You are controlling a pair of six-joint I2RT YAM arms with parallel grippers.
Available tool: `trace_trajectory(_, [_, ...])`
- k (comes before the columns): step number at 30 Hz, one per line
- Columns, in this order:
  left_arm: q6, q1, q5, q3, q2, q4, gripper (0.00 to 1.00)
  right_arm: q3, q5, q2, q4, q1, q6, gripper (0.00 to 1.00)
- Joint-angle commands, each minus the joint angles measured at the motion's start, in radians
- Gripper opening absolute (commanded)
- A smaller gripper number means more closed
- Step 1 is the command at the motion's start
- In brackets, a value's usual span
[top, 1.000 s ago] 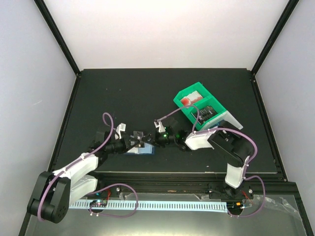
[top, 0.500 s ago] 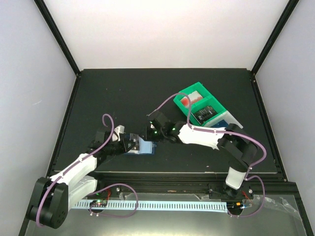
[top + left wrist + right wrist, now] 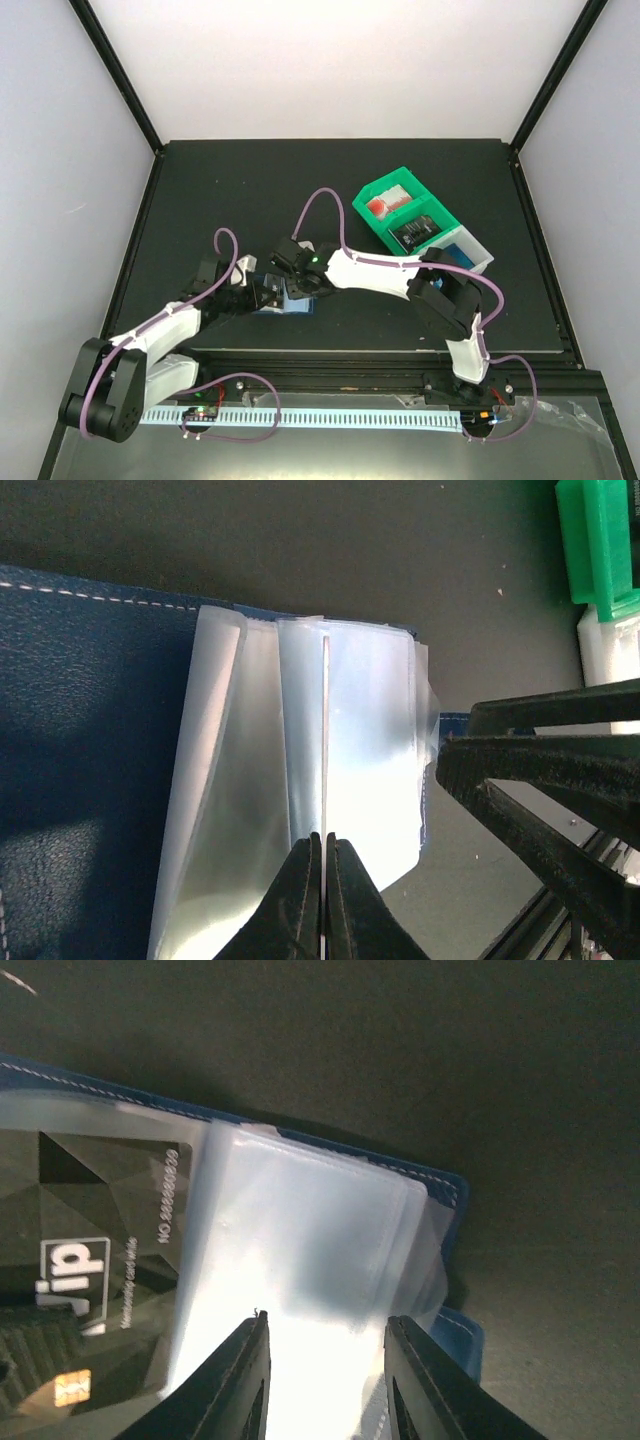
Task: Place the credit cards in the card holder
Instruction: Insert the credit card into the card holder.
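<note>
The black desk (image 3: 250,180) carries a green-and-white bin (image 3: 404,172) toward its right rear. Near the front edge, left of centre, lies the card holder (image 3: 296,303), where both arms meet. The left claw (image 3: 324,858) is clenched, its 2 fingertips pinched on a thin credit card. The right claw (image 3: 325,1375) stands partly released, its 2 fingers apart with the sleeve stack showing between them. Whether either finger touches the plastic cannot be told.

The top view gives only the layout: the 2 claws nose to nose over a small blue patch, with the bin well apart from them. The left wrist view adds the right claw's dark fingers just beside the sleeves' outer edge, and a corner of the bin beyond. The right wrist view shows the face of the credit card (image 3: 100,1250) held in the left claw.

The holder lies open on the desk, navy with pale stitching along its rim. Its glossy clear sleeves are fanned out and glare white. The card is dark with a faceted pattern, pale lettering and a small gold chip (image 3: 70,1387).
</note>
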Motion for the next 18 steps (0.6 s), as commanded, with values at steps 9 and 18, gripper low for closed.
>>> trace_trajectory(9, [0.0, 0.007, 0.058, 0.008, 0.069, 0.058, 0.02, -0.005, -0.005, 0.025, -0.064, 0.014, -0.017, 0.35])
trace_trajectory(18, [-0.029, 0.008, 0.054, 0.021, 0.14, 0.041, 0.02, -0.024, -0.028, 0.052, -0.037, 0.013, 0.019, 0.34])
